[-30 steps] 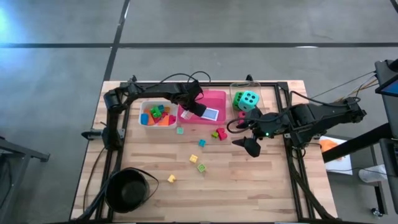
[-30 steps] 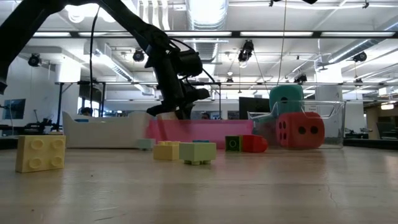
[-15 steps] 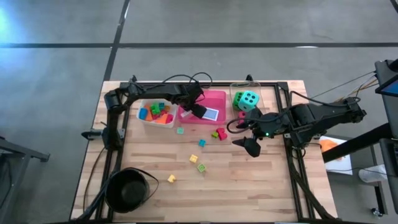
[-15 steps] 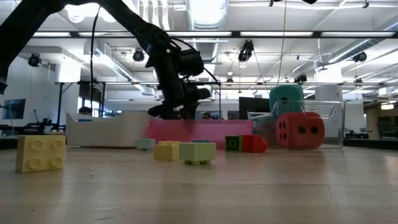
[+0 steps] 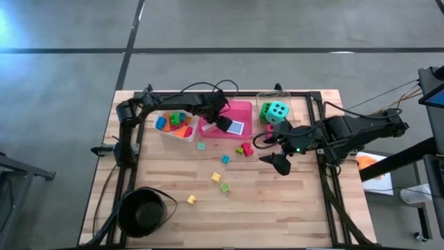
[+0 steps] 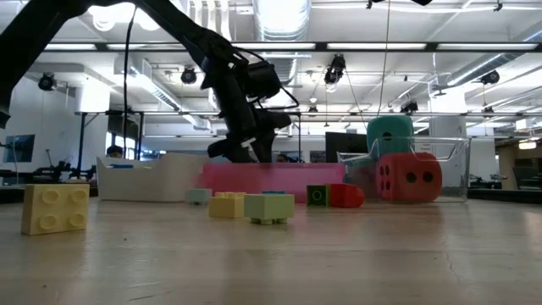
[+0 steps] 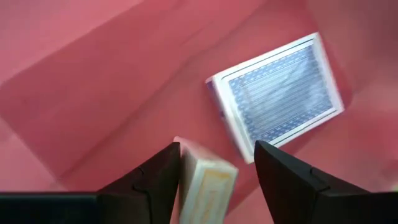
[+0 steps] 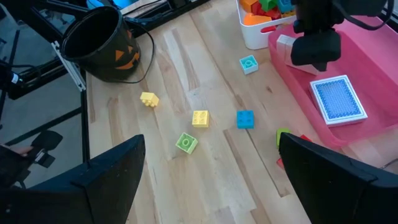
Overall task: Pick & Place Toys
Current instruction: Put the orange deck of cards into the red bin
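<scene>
Left tool part open around second card in pink tray, beside blue card, grip released; right tool spread, idle.

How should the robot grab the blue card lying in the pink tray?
The blue card lies flat on the floor of the pink tray, so it probably needs a grip from above, fingers across its two long edges. Its thin, flat shape leaves little else to pinch.
</scene>
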`<control>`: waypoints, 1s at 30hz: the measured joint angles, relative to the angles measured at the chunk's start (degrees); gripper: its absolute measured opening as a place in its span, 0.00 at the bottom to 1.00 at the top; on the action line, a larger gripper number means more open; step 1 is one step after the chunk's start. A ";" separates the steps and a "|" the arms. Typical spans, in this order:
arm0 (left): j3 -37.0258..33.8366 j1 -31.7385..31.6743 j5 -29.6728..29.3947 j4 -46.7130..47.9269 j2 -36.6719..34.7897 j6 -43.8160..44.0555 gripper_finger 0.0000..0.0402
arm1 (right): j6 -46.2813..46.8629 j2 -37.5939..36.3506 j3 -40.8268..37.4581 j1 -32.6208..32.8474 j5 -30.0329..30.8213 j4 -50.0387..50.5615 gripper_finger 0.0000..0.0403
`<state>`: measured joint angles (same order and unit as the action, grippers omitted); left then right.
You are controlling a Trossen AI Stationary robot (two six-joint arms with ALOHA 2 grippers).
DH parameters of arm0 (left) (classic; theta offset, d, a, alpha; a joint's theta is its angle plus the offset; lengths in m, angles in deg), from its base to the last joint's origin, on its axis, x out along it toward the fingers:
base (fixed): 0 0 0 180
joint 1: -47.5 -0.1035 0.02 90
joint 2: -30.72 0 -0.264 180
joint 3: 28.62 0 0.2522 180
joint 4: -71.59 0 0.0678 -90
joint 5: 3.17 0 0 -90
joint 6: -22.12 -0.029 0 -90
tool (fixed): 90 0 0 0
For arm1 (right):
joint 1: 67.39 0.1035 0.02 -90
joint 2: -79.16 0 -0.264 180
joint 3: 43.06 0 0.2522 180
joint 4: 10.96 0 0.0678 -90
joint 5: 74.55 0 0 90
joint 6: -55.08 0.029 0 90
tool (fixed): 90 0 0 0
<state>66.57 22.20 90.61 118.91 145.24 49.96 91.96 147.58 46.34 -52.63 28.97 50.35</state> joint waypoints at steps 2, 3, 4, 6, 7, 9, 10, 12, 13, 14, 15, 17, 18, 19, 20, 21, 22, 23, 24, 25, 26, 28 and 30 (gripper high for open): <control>0.58 0.23 0.07 -0.06 -0.03 -1.09 0.52 | 0.00 0.00 0.00 0.00 -0.02 0.00 0.90; 0.82 0.32 0.05 -0.02 -0.04 -1.49 0.52 | 0.00 0.00 0.00 0.00 -0.02 0.02 0.90; 1.10 0.42 0.06 0.00 -0.04 -1.73 0.52 | 0.00 0.00 0.00 0.00 -0.02 0.01 0.90; 1.39 0.53 0.04 0.05 -0.04 -1.90 0.52 | 0.00 0.00 0.00 0.00 -0.04 0.02 0.90; 1.62 0.59 0.04 0.40 -0.04 -1.90 0.52 | 0.00 0.00 0.00 0.00 -0.04 0.04 0.90; 2.07 0.61 -0.16 1.08 -0.20 -2.33 0.52 | 0.00 0.00 0.00 0.00 -0.07 0.08 0.90; 2.30 0.63 -0.15 1.60 -0.40 -2.74 0.52 | 0.00 0.00 0.00 0.00 -0.07 0.09 0.90; 2.36 0.67 -0.22 2.45 -1.18 -4.31 0.52 | 0.00 0.00 0.00 0.00 -0.09 0.14 0.90; 2.36 0.71 -0.37 2.90 -1.67 -5.71 0.52 | 0.00 0.00 0.00 0.00 -0.09 0.17 0.90; 2.36 0.72 -0.55 3.52 -2.16 -7.62 0.52 | 0.00 0.00 0.00 0.00 -0.11 0.16 0.90; 2.36 0.81 -1.25 4.57 -2.56 -9.91 0.52 | 0.00 0.00 0.00 0.00 -0.11 0.21 0.90; 2.34 0.87 -2.63 7.37 -3.69 -13.87 0.52 | -0.02 0.00 0.00 0.00 -0.11 0.23 0.90; 2.34 0.93 -3.51 8.80 -4.38 -15.51 0.52 | -0.09 0.00 0.00 0.00 -0.11 0.24 0.90; 2.34 0.94 -4.22 10.20 -5.08 -16.77 0.52 | -0.24 0.00 0.00 0.00 -0.11 0.22 0.90; 2.34 0.94 -4.74 11.51 -5.85 -17.77 0.52 | -0.42 0.00 0.00 0.00 -0.11 0.24 0.90; 2.34 0.97 -5.39 12.53 -6.64 -18.70 0.52 | -0.44 0.00 0.00 0.00 -0.11 0.22 0.90; 2.34 1.05 -6.18 13.24 -7.28 -19.77 0.52 | -0.46 0.00 0.00 0.00 -0.11 0.22 0.90; 2.34 1.16 -6.96 13.79 -8.11 -20.61 0.51 | -0.46 0.00 0.00 0.00 -0.11 0.22 0.90; 2.32 1.26 -7.67 14.34 -8.87 -21.31 0.49 | -0.46 0.00 0.00 0.00 -0.11 0.22 0.90; 2.30 1.47 -8.14 14.61 -9.70 -22.03 0.47 | -0.46 0.00 0.00 0.00 -0.11 0.22 0.90; 2.30 1.62 -8.29 14.69 -10.58 -22.75 0.44 | -0.46 0.00 0.00 0.00 -0.11 0.20 0.90; 2.30 2.17 -8.02 14.71 -11.95 -24.45 0.35 | -0.44 0.00 0.00 0.00 -0.11 0.20 0.90; 2.30 2.68 -5.73 14.73 -12.70 -26.82 0.23 | -0.44 0.00 0.00 0.00 -0.11 0.20 0.90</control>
<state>68.87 24.88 84.87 133.65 132.54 23.14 91.52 147.58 46.34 -52.63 28.86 50.55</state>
